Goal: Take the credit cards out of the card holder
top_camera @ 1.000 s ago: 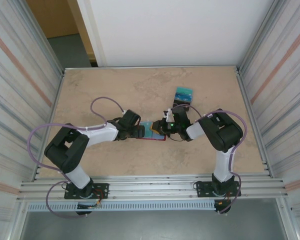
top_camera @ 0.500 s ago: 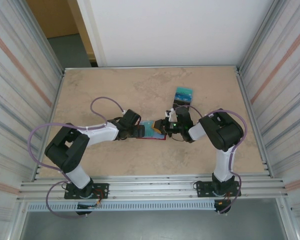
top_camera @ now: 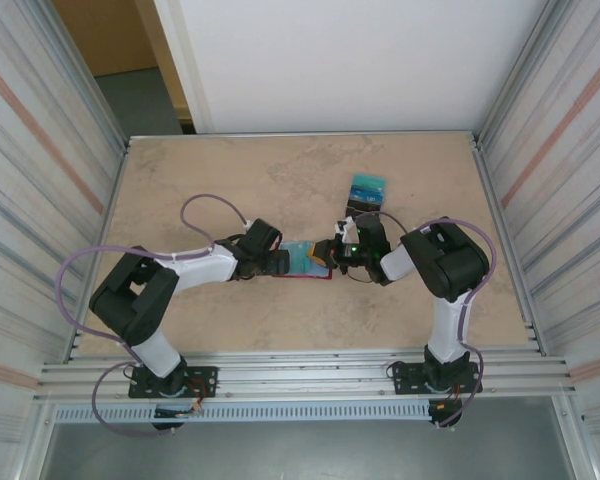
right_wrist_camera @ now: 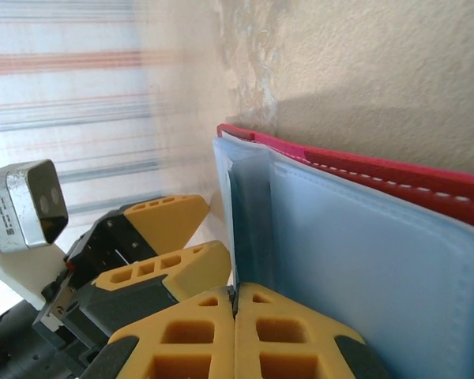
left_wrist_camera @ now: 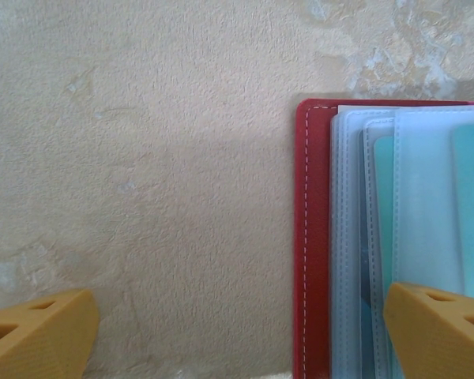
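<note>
On tabletop (top_camera: 230, 170): red card holder (top_camera: 305, 262), opened flat. Over one end, left fingers (left_wrist_camera: 434, 324) spread wide; at pocket edge, right fingers (right_wrist_camera: 261, 339) pressed closed.

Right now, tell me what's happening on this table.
The red card holder lies open between both arms. The left pincer stands open astride its edge, one finger over the pale pockets. The right pincer is shut at the pockets' edge; whether it pinches a card is unclear. Loose cards lie farther back.
</note>
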Tool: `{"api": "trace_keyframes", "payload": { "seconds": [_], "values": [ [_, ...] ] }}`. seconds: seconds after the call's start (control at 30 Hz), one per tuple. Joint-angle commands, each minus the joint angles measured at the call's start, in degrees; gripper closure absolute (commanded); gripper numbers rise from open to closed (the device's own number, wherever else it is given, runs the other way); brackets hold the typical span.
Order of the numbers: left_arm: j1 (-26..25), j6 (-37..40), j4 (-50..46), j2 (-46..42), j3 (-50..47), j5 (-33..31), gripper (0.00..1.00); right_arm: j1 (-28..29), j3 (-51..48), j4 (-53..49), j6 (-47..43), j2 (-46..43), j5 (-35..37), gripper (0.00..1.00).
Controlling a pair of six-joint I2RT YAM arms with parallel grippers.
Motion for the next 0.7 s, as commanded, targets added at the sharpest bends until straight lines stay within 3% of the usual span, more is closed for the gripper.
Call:
{"api": "trace_keyframes", "payload": {
  "seconds": [0.0,0.23,0.43,0.67],
  "values": [
    [-0.63,-1.64,-7.99,-0.47,-2.61,1.44,0.06,-0.24,0.48,-5.09,-2.74,-1.83,0.52,0.98],
    [-0.83,-2.27,-7.7,-6.72,-2.26,2.41,0.06,1.91,5.05,-23.73,-12.11,-5.27,4.92,0.97],
    [-1.24,-0.82,-3.88,-9.4,-2.17,2.96,0.04,2.94,6.61,-25.56,-12.79,-4.44,5.65,0.96],
    [-1.77,1.34,-3.98,-3.44,0.71,0.56,0.01,3.37,7.13,-27.82,-13.37,-4.79,6.34,0.96]
  ]
}}
